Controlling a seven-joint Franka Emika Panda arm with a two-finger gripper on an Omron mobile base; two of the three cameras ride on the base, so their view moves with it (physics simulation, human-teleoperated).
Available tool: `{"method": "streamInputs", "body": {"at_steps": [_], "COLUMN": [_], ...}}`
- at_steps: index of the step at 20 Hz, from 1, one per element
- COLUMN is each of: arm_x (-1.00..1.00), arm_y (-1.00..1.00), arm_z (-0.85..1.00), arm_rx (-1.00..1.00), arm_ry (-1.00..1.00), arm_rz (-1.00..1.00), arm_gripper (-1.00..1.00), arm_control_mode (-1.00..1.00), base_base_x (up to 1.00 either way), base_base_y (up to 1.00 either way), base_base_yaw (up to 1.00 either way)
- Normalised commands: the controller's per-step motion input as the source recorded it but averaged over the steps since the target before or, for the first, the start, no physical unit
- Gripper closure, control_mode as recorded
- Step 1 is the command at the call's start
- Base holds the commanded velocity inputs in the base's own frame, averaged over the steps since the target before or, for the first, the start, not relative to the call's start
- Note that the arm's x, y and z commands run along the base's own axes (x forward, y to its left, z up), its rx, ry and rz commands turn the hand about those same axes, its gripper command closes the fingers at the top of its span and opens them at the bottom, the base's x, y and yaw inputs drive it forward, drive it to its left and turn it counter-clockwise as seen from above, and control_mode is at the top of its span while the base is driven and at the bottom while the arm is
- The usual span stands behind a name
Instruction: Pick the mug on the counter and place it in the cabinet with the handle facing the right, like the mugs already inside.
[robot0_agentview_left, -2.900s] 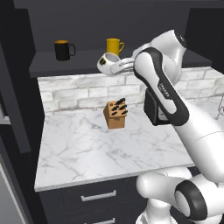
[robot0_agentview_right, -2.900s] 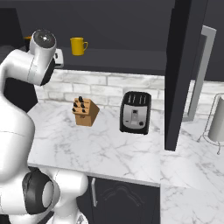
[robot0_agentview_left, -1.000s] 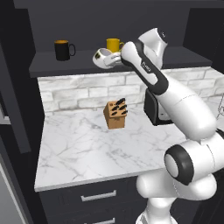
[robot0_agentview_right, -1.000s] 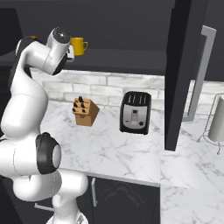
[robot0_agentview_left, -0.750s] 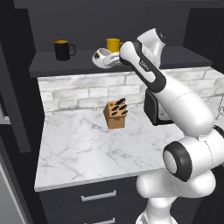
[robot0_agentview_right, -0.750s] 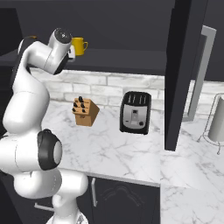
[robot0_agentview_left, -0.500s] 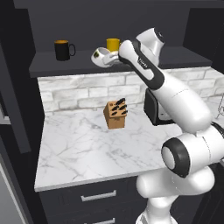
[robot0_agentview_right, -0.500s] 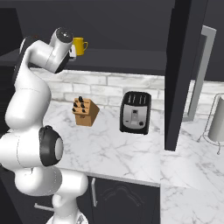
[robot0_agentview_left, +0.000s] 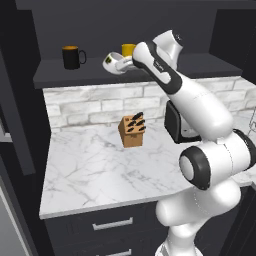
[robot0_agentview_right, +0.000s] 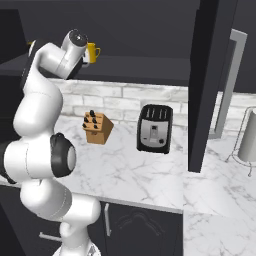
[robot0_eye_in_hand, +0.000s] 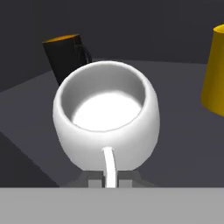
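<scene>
Place step: gripper (robot0_eye_in_hand: 107, 181) clamped on the handle (robot0_eye_in_hand: 109, 168) of the white mug (robot0_agentview_left: 115, 62), held tilted just over the cabinet shelf (robot0_agentview_left: 55, 75). Black mug (robot0_eye_in_hand: 65, 54) ahead-left, yellow mug (robot0_eye_in_hand: 214, 72) ahead-right. Next: level it, lower between them, handle turned right, release.

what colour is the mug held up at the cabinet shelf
White, with a small dark mark on its side; the mug shows best in the hand view.

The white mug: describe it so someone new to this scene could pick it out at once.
Find the dark cabinet above the marble counter; a black mug and a yellow mug stand on its shelf. Between them, at the shelf's front edge, is the white mug, tilted and gripped by its handle in the gripper. It alone is white, squat and rounded, with a dark side mark.
</scene>
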Motion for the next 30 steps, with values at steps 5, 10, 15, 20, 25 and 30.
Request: {"method": "streamInputs", "body": {"at_steps": [5, 10, 15, 20, 25, 30], "arm_x": [0.27, 0.21, 0.2, 0.19, 0.11, 0.16], "arm_y": [0.0, 0.0, 0.0, 0.01, 0.05, 0.06], "arm_z": [-0.06, 0.0, 0.0, 0.0, 0.0, 0.0], "arm_rx": [0.0, 0.0, -0.01, -0.03, -0.05, -0.07], "arm_ry": [0.0, 0.0, 0.0, 0.0, 0.0, 0.0], "arm_rz": [0.02, 0.05, 0.1, 0.1, 0.07, 0.07], "arm_gripper": [1.0, 1.0, 1.0, 1.0, 1.0, 1.0], "arm_control_mode": [-1.0, -1.0, -1.0, -1.0, -1.0, -1.0], "base_base_x": [0.0, 0.0, 0.0, 0.0, 0.0, 0.0], "base_base_y": [0.0, 0.0, 0.0, 0.0, 0.0, 0.0], "base_base_yaw": [0.0, 0.0, 0.0, 0.0, 0.0, 0.0]}}
